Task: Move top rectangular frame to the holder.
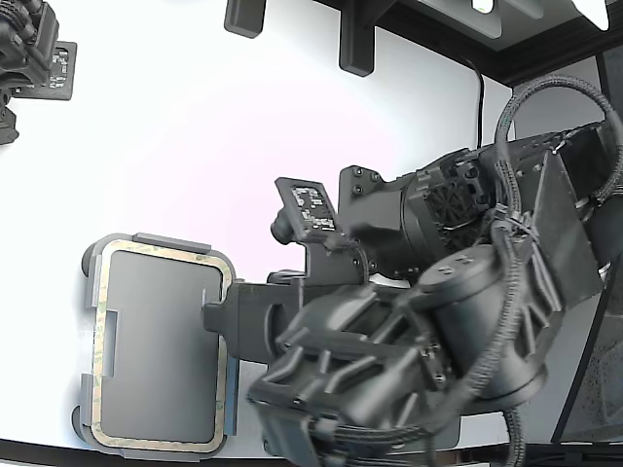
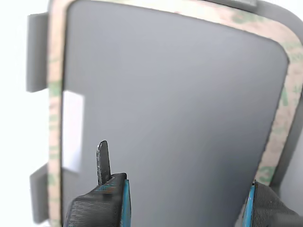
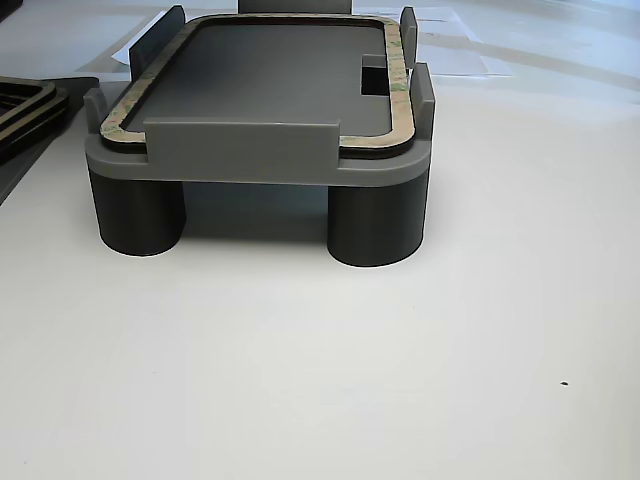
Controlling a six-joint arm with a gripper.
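Note:
The beige-tan speckled rectangular frame [image 1: 100,341] lies flat in the light grey holder [image 1: 156,341], seated inside its raised edge tabs. In the wrist view the frame [image 2: 280,111] rims the holder's grey floor [image 2: 180,109]. The other view shows the frame [image 3: 397,100] level on the holder [image 3: 240,150], which stands on round feet. My gripper [image 1: 212,319] hovers over the holder's long side on the exterior view's right. In the wrist view the gripper [image 2: 182,194] is open, its fingers [image 2: 102,201] wide apart with nothing between them.
A stack of thin black frames [image 3: 20,105] lies at the other view's left edge. A second arm [image 1: 29,49] sits at the exterior view's top left. Black brackets [image 1: 355,39] hang at the top. My own arm's bulk [image 1: 458,292] fills the exterior view's right.

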